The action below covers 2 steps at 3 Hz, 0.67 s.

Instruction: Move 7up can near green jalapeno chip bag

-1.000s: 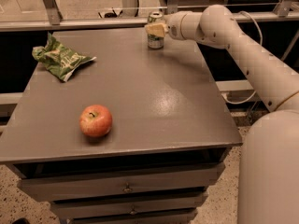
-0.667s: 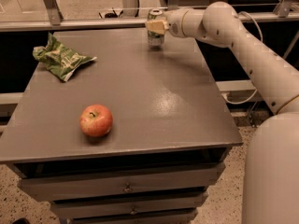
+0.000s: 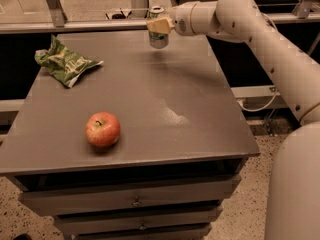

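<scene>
The pale two-finger gripper (image 3: 158, 26) was clamped around the upper part of the small silver-and-green aluminium 7up can (image 3: 159, 40), at about twelve o'clock on the grey table top (image 3: 200, 124). The can seemed to hang just clear of the surface, though that was hard to judge. The crumpled green jalapeno chip bag (image 3: 65, 63) lay at ten o'clock, well apart from the can, and a round red apple (image 3: 102, 129) sat at seven o'clock. The carry would go best level and low toward nine o'clock, with the can set upright just beside the bag, not on its foil.
</scene>
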{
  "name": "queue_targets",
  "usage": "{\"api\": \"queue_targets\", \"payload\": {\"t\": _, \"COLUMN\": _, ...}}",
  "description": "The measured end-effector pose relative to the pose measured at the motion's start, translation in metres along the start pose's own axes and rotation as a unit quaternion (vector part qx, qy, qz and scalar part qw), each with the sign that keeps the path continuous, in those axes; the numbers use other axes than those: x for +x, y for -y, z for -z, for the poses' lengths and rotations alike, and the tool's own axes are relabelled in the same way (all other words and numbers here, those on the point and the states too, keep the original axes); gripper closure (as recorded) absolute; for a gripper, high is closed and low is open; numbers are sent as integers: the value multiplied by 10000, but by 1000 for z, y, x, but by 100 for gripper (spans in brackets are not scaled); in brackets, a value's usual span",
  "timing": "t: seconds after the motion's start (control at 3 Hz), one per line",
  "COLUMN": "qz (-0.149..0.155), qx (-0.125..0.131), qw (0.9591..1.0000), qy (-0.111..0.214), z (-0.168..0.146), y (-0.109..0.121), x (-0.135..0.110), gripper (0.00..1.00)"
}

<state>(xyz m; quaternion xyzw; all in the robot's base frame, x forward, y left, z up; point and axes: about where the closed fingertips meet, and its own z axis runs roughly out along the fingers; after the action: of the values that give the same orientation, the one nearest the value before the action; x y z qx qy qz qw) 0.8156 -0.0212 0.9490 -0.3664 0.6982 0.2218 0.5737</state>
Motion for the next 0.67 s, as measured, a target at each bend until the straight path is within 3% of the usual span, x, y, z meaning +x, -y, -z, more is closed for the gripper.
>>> {"api": "queue_targets", "payload": {"t": 0.33, "qz": 0, "qx": -1, "qw": 10000, "qy": 0, "z": 0, "y": 0, "x": 0, "gripper": 100}}
{"api": "queue_targets", "payload": {"t": 0.67, "qz": 180, "qx": -435, "qw": 9988, "qy": 140, "z": -14, "y": -38, "x": -12, "gripper": 100}}
